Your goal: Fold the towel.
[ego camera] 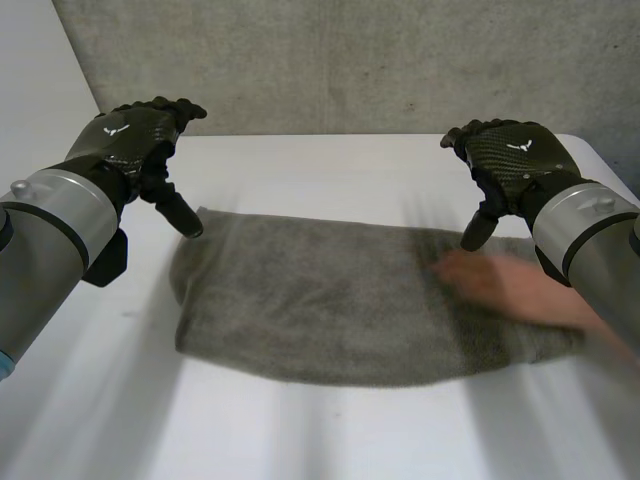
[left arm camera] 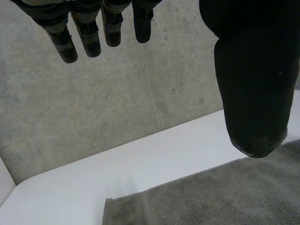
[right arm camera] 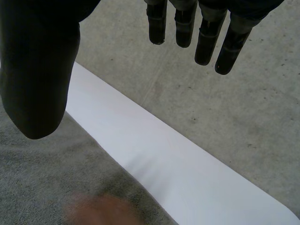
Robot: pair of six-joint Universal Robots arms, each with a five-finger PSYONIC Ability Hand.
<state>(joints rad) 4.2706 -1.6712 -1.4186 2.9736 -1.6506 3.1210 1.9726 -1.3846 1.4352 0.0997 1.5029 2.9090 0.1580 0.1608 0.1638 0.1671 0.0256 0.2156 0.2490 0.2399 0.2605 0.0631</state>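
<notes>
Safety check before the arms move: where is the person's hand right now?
In the head view, the person's hand lies on the right end of the grey towel, close to the thumb of the robot's right hand.

Was bright and diffuse, from above, with no hard shadow edges anywhere. Washed the table point(ego camera: 330, 160) almost to plain white, with faint paler bands toward its near side. Laid only a thin, soft shadow along the near edge of the towel point(ego camera: 320, 300). Lit the wall point(ego camera: 350, 60) evenly, without glare or hot spots.
</notes>
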